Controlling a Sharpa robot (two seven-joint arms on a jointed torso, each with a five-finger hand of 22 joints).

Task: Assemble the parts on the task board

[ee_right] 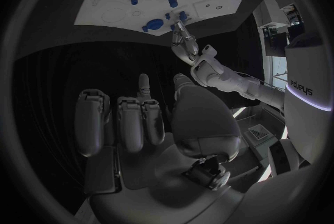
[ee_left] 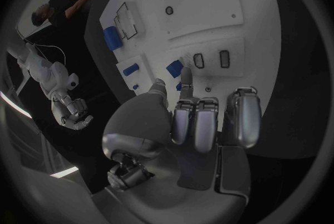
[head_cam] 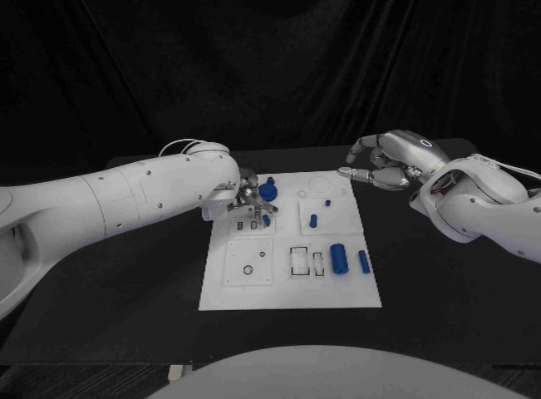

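Observation:
The white task board lies in the middle of the table. My left hand hovers over its far left part, one finger stretched out and the others curled. A round-headed blue part lies just beside the fingers. A short blue part stands by two small slots, right at the stretched fingertip. A sliver of blue shows between thumb and finger; whether it is held is unclear. My right hand hangs off the board's far right corner, fingers loosely curved and holding nothing.
Nearer me on the board lie a thick blue cylinder and a slim blue peg. A small peg stands mid-board. A square plate with a round hole fills the near left corner. Black tabletop surrounds the board.

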